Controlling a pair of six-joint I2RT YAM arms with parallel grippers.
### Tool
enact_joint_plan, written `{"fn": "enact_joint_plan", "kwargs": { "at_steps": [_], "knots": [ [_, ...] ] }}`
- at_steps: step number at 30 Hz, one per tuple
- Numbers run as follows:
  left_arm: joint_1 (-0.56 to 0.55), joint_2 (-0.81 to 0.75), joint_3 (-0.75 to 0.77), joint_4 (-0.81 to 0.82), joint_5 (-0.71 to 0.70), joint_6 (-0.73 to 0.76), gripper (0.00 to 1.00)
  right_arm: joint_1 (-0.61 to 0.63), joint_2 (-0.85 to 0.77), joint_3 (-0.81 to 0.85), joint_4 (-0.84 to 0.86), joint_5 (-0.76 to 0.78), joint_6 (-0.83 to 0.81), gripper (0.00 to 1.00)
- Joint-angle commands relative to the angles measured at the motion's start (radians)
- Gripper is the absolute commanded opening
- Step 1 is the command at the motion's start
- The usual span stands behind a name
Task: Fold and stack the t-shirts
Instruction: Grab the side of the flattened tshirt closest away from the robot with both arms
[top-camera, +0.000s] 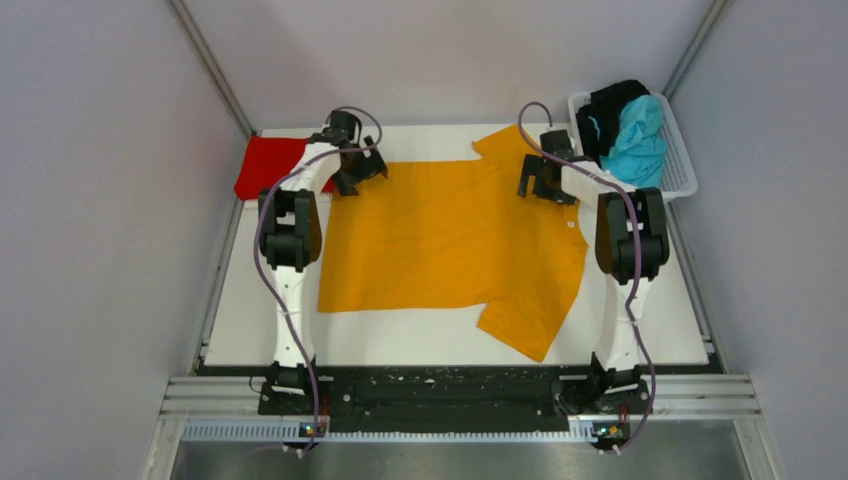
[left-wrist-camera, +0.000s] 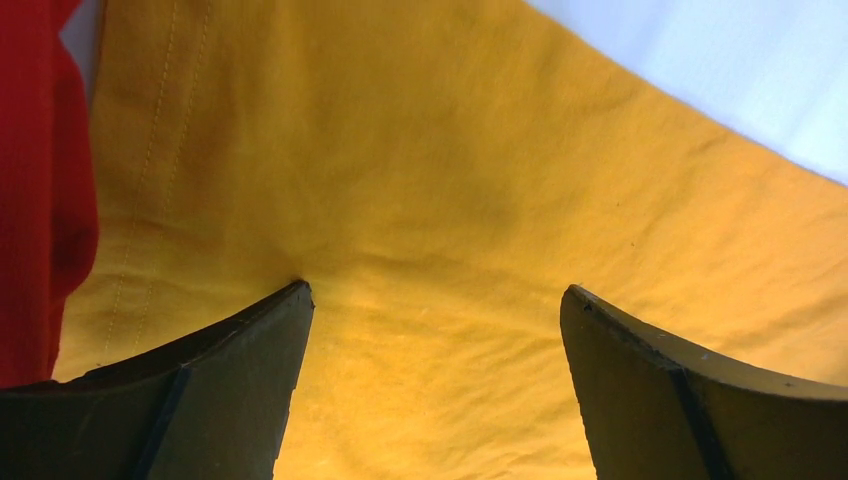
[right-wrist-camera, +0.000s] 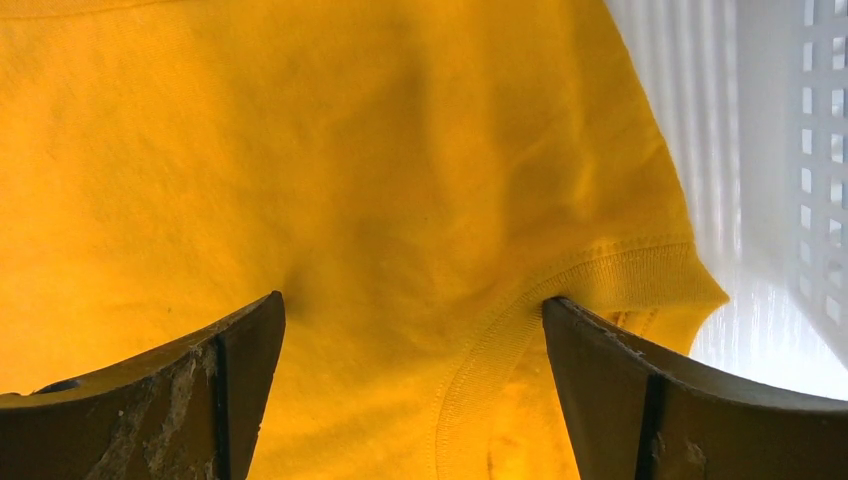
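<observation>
While you are looking down on the white table (top-camera: 240, 330), the plain orange-yellow short-sleeved cloth t-shirt (top-camera: 450, 240) is lying flat across its middle, with its long axis running left to right: hem at the left, collar at the right, one sleeve pointing far and one near. Your left pincer (top-camera: 358, 175) is standing wide over the far-left hem corner, its fingertips (left-wrist-camera: 295, 300) denting the cloth and gripping nothing. Your right pincer (top-camera: 538, 180) is gaping just as wide at the far end of the collar, by the shoulder, also holding nothing. Both are sitting on the same far side, so I am judging that the fold is heading toward you, across the short axis. A folded red cloth shirt (top-camera: 268, 165) is lying just beside the left pincer, and crumpled turquoise (top-camera: 635, 140) and black (top-camera: 610, 105) shirts are waiting in the white slatted plastic basket (top-camera: 685, 170) at the far right.
</observation>
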Motion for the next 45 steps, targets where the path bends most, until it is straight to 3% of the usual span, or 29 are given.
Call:
{"fn": "enact_joint_plan", "kwargs": {
  "at_steps": [1,6,11,17,21,24,27,30,34,45],
  "knots": [
    [0.010,0.043,0.067,-0.013,-0.001,-0.004,0.99,-0.012,0.008,0.053,-0.010,-0.026,-0.049,0.99],
    [-0.003,-0.080,0.042,-0.017,0.008,0.030,0.99,0.014,-0.092,0.049,-0.033,-0.027,-0.082,0.99],
    [-0.030,-0.353,-0.131,-0.022,-0.016,0.062,0.99,0.094,-0.263,-0.039,-0.034,-0.013,-0.097,0.99],
    [-0.049,-0.743,-0.607,-0.017,-0.203,-0.007,0.99,0.136,-0.475,-0.259,0.055,-0.010,-0.048,0.99],
    [-0.048,-0.978,-0.902,-0.103,-0.298,-0.125,0.99,0.136,-0.571,-0.369,0.098,0.133,-0.026,0.99],
    [-0.049,-1.130,-1.073,-0.170,-0.342,-0.205,0.99,0.136,-0.618,-0.418,0.110,0.181,-0.005,0.99],
    [-0.049,-1.231,-1.203,-0.188,-0.357,-0.284,0.99,0.137,-0.658,-0.483,0.163,0.133,0.023,0.99],
    [-0.047,-1.259,-1.288,-0.172,-0.327,-0.336,0.98,0.138,-0.666,-0.498,0.156,0.081,0.038,0.99],
    [-0.046,-1.237,-1.332,-0.166,-0.338,-0.361,0.90,0.140,-0.693,-0.519,0.133,0.110,0.046,0.99],
    [-0.008,-1.167,-1.380,-0.030,-0.346,-0.407,0.55,0.139,-0.718,-0.541,0.094,0.108,0.045,0.99]
  ]
}}
